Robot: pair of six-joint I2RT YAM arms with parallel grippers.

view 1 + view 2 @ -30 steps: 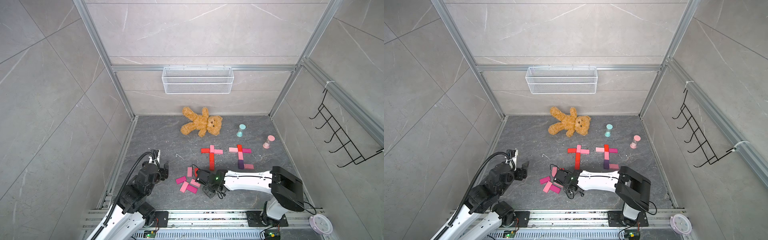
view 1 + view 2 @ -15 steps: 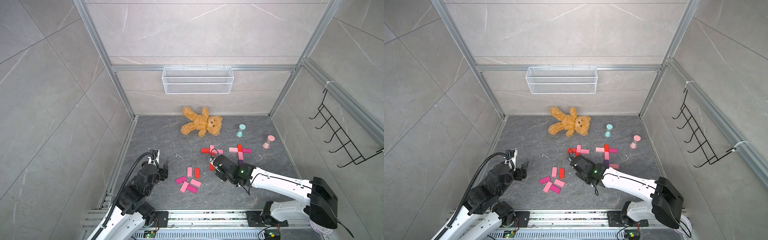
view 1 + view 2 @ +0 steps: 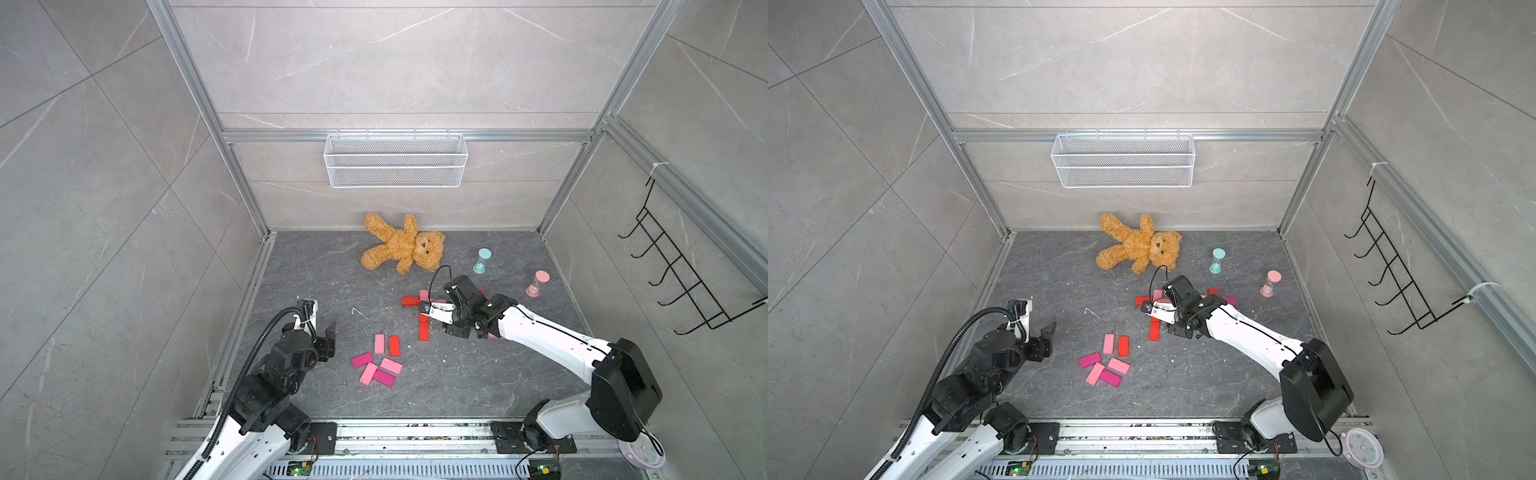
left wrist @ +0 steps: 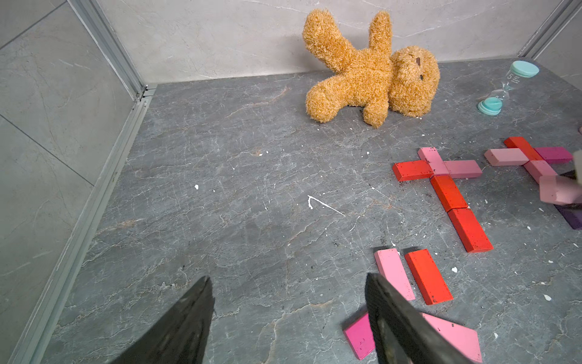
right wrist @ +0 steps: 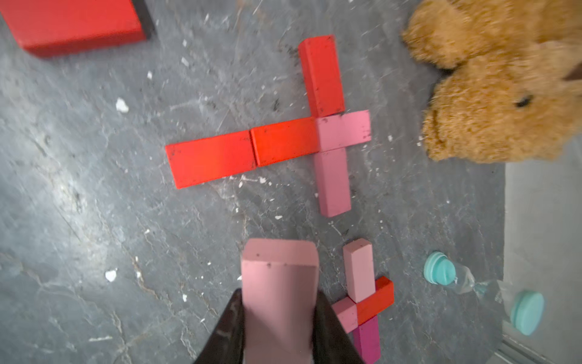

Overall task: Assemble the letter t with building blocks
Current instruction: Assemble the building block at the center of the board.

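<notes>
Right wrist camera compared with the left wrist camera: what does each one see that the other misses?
Right wrist only: the right gripper with both fingers clamping a light pink block; the left view catches that block only at its edge. Left wrist only: the open left gripper and loose pink and magenta blocks beside it. Both: the red-and-pink t, the teddy bear, the teal hourglass.

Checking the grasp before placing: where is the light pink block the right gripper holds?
The right wrist view shows the light pink block clamped in the right gripper, between the mostly red t and the mixed-colour t, well away from the teddy bear.
</notes>
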